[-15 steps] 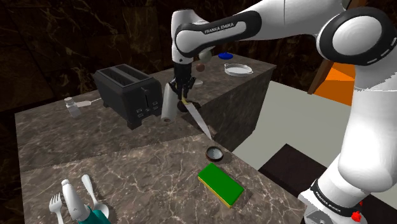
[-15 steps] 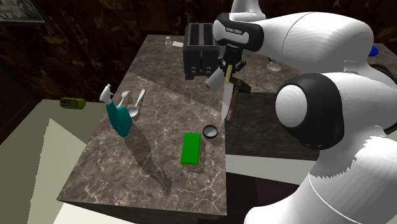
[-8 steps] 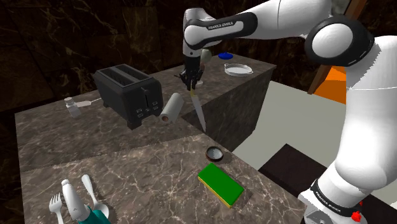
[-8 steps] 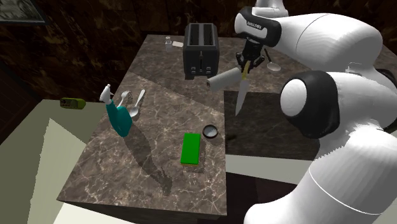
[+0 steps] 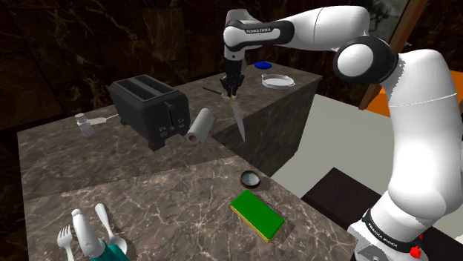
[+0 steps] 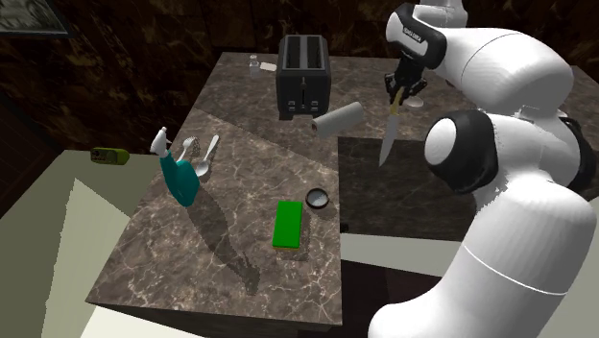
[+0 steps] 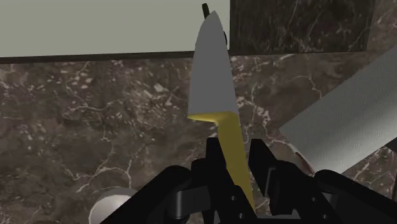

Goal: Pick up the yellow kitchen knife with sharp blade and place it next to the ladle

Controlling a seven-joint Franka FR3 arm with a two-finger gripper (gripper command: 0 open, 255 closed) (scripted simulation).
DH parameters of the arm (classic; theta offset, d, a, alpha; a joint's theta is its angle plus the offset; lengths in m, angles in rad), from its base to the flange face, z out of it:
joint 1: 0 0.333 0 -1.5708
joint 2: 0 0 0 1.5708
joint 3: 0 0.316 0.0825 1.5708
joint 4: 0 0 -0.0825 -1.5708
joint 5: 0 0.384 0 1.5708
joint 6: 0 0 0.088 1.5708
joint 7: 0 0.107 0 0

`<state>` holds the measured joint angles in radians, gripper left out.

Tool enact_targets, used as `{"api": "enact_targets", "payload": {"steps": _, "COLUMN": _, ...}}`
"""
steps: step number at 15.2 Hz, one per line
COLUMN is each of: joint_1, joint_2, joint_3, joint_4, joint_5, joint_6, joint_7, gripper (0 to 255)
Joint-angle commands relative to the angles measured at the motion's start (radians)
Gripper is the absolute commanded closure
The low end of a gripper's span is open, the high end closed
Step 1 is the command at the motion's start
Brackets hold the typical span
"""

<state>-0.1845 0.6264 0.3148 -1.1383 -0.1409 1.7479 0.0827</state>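
Clamping the yellow handle between them, the jaws were shut on the knife (image 7: 210,76), which hung blade-down in the air over the far stretch of the worktop (image 5: 52,148), to the right of the paper roll (image 5: 199,124) and the toaster (image 5: 148,111). To do the carry well, the arm would probably need to hold the blade steady, come down slowly until the tip nearly met the stone, and tilt the knife flat. It should let go only beside the ladle, not on it, because a release from this height could send the knife bouncing off the edge.

Of the containers, the white dish (image 5: 278,81) at the far end looked empty. So did the small round bowl (image 5: 251,178) near the green sponge (image 5: 257,213). The teal spray bottle stood beside 1 fork and 1 spoon.
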Motion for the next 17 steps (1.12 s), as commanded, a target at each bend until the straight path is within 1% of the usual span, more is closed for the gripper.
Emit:
{"api": "enact_targets", "payload": {"steps": 1, "joint_1": -0.006, "joint_2": 0.068, "joint_3": -0.012, "joint_4": 0.116, "joint_5": -0.008, "joint_6": -0.047, "joint_7": -0.035, "gripper": 255}}
{"api": "enact_targets", "payload": {"steps": 3, "joint_1": -0.007, "joint_2": 0.152, "joint_3": -0.025, "joint_4": 0.262, "joint_5": -0.017, "joint_6": -0.109, "joint_7": -0.071, "gripper": 255}}
{"api": "enact_targets", "payload": {"steps": 5, "joint_1": 0.006, "joint_2": 0.268, "joint_3": -0.040, "joint_4": 0.471, "joint_5": -0.028, "joint_6": -0.199, "joint_7": -0.106, "gripper": 255}}
{"api": "enact_targets", "payload": {"steps": 7, "joint_1": -0.006, "joint_2": 0.240, "joint_3": -0.038, "joint_4": 0.393, "joint_5": -0.025, "joint_6": -0.150, "joint_7": -0.103, "gripper": 255}}
{"api": "enact_targets", "payload": {"steps": 10, "joint_1": -0.019, "joint_2": 0.219, "joint_3": -0.035, "joint_4": 0.312, "joint_5": -0.023, "joint_6": -0.092, "joint_7": -0.099, "gripper": 255}}
{"api": "enact_targets", "payload": {"steps": 17, "joint_1": -0.036, "joint_2": 0.201, "joint_3": -0.034, "joint_4": 0.185, "joint_5": -0.023, "joint_6": 0.016, "joint_7": -0.094, "gripper": 255}}
